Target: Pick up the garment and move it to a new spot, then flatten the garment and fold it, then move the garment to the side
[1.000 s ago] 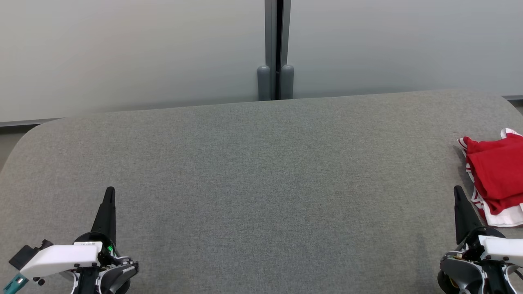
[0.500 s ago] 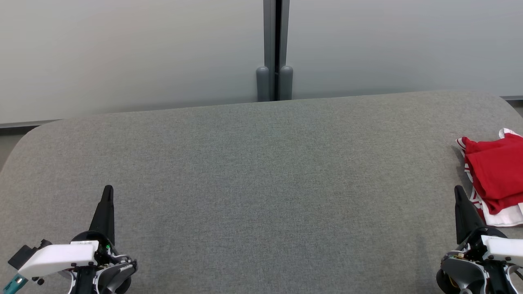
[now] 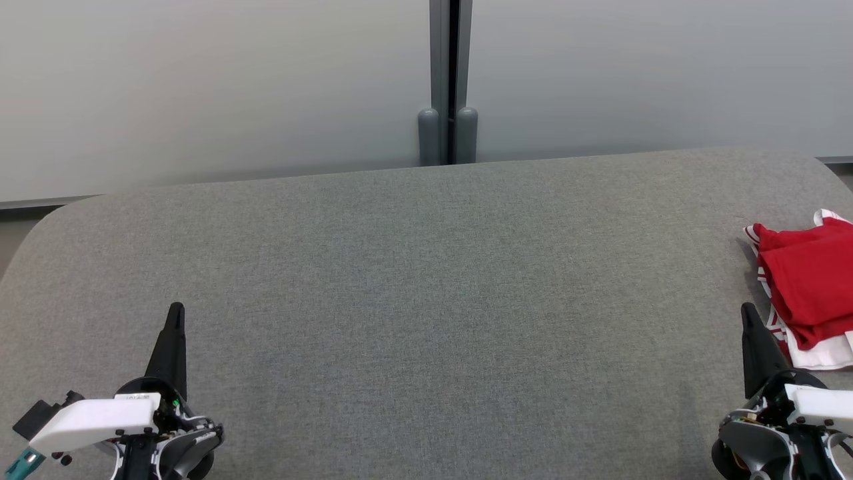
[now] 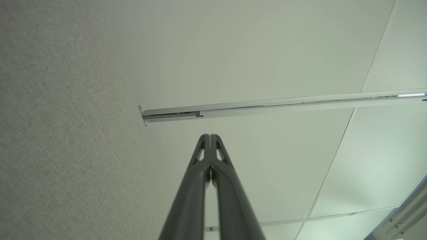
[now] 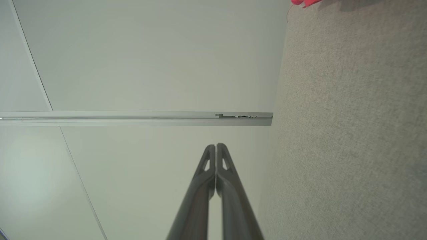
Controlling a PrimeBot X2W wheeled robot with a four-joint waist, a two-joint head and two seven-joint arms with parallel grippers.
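Red garment [image 3: 810,287] cut off at head view's rt edge.

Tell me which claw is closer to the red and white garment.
Right. The right claw sits just beside the garment's left edge, at the right end of the table. The left claw is far across the table, at the lower left.

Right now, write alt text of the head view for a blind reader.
A roughly folded red garment with white trim lies at the right edge of a wide grey fabric table. The robot's left gripper and right gripper, both shut, point up from the bottom corners; pale wall panels stand behind.
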